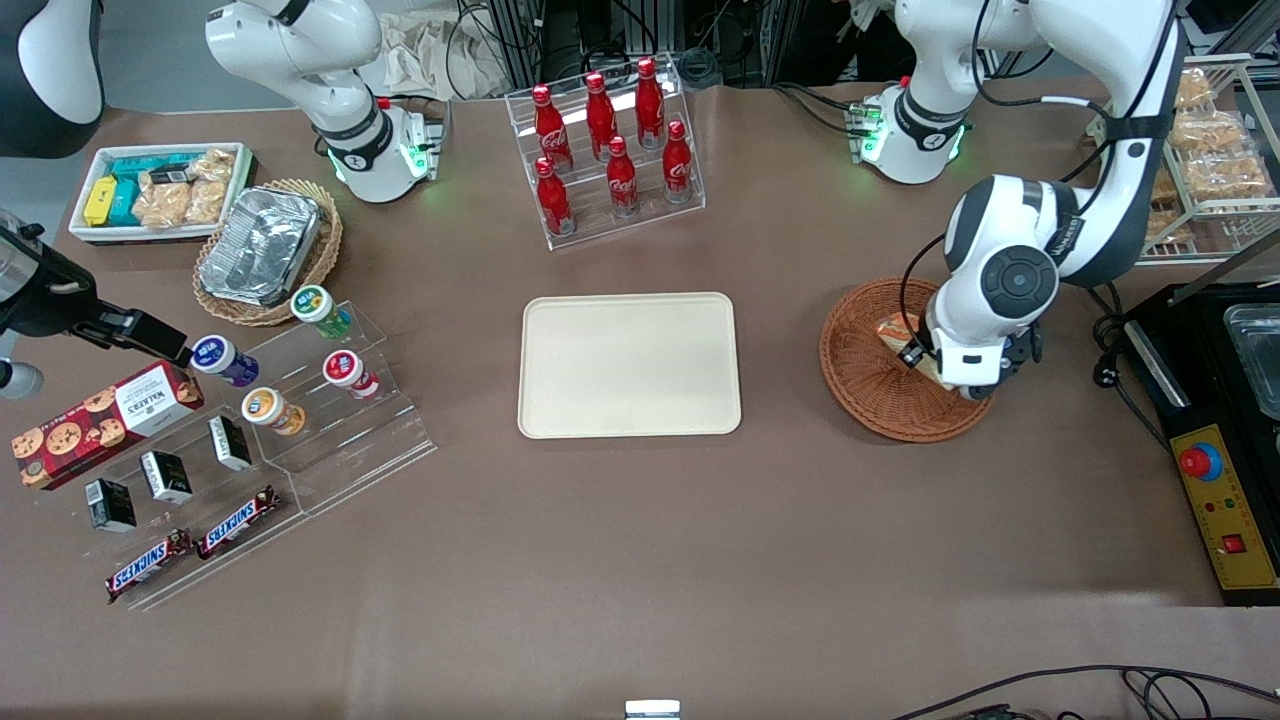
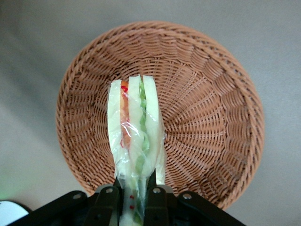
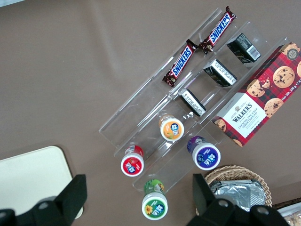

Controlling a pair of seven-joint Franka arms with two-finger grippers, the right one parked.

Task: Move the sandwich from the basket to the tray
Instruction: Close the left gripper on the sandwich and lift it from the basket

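Already the left arm's gripper (image 2: 133, 197) is clamped on the plastic-wrapped triangular white-bread sandwich (image 2: 134, 136), its 2 fingers (image 2: 107, 202) pinching one end while the rest of the wedge juts out over the round, shallow, reddish-brown wicker basket (image 2: 211, 117). From the front, the sandwich (image 1: 900, 335) shows just beside the wrist, above the basket (image 1: 860, 375); whether it has fully cleared the weave I cannot tell. The flat rectangular cream-beige tray (image 1: 629, 365) lies bare, well apart toward the table's middle. Doing this well probably means rising straight first so the wrapper clears the rim, then carrying level and slowly, since a grip on one end lets the wedge droop or slip. Release low over the tray's centre.
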